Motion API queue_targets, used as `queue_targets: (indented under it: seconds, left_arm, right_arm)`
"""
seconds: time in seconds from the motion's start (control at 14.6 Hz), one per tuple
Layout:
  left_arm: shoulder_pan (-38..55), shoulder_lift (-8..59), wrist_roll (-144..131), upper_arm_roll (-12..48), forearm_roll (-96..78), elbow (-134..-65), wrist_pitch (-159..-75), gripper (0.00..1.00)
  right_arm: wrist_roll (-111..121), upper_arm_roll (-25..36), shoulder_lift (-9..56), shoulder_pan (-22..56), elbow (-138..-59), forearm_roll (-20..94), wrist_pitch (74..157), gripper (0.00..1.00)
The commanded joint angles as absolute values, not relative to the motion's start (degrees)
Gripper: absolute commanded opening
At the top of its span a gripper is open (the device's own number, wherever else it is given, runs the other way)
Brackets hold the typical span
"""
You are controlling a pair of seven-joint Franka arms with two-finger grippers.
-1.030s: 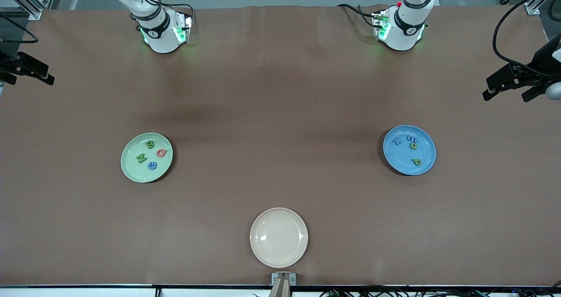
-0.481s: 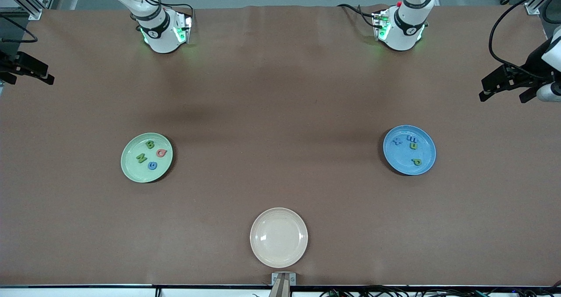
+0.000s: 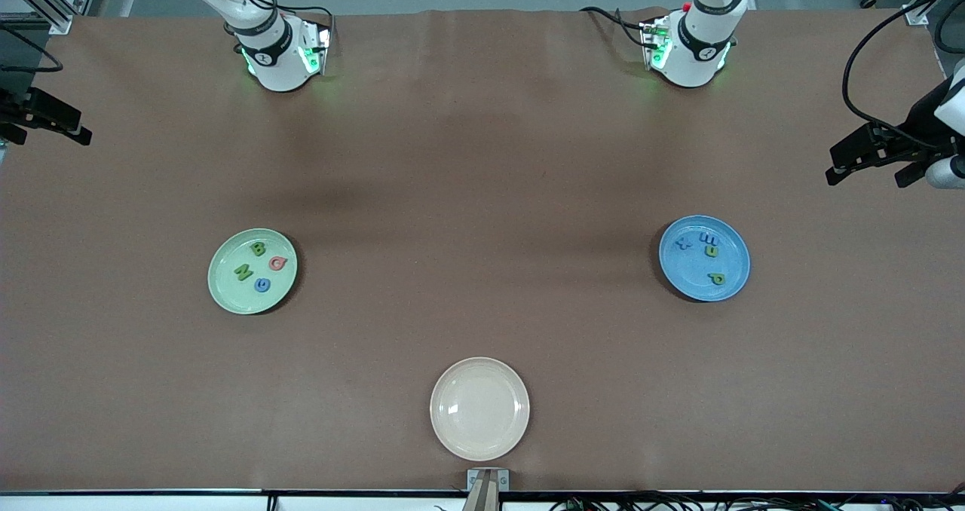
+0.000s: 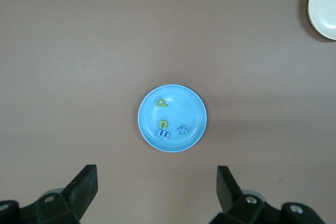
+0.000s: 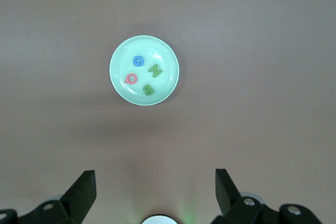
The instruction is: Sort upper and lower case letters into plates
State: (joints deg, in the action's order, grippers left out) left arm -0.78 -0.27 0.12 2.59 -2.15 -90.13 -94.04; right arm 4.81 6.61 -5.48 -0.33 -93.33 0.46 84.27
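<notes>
Your left gripper (image 3: 874, 157) hangs high over the brown cloth-covered surface (image 3: 482, 194) at the left arm's end, its black fingers (image 4: 84, 187) spread wide apart and holding nothing; your right gripper (image 3: 45, 123) hangs the same way over the right arm's end, fingers (image 5: 84, 190) also wide apart and empty. Both arms look parked clear of the work, which suggests you have nothing left to carry. Out from the left gripper lies the round shallow blue plate (image 3: 704, 258), holding four small flat letters: a blue x (image 3: 683, 243), a blue E-like one (image 3: 708, 237), a green u (image 3: 711, 251) and a green p (image 3: 717, 278). Out from the right gripper lies the round shallow pale green plate (image 3: 252, 270), holding a green B (image 3: 258, 249), a pink Q (image 3: 277, 263), a green N (image 3: 243, 271) and a blue G (image 3: 261, 285). So capitals sit in one plate and small letters in the other; I judge the sort complete. The round cream-white plate (image 3: 479, 408), nearer the front camera between the two, is empty. The wrist views show you each plate's letters more plainly and the finger gaps head-on, while only the front view shows both plates at once.
</notes>
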Motion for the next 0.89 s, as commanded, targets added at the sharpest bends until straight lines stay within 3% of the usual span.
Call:
queue_targets:
  seconds: [0.0, 0.82]
  left_arm:
    - [-0.9, 0.4, 1.2, 2.8, -1.1, -88.4, -93.3, 1.0]
    - [-1.1, 0.4, 1.3, 2.7, -1.8, -88.4, -93.4, 1.0]
  right_arm:
    - [4.9, 6.5, -6.2, -0.4, -92.6, 1.0, 83.8, 1.0]
    - [4.6, 6.6, -6.0, -0.5, -92.6, 0.8, 82.3, 1.0]
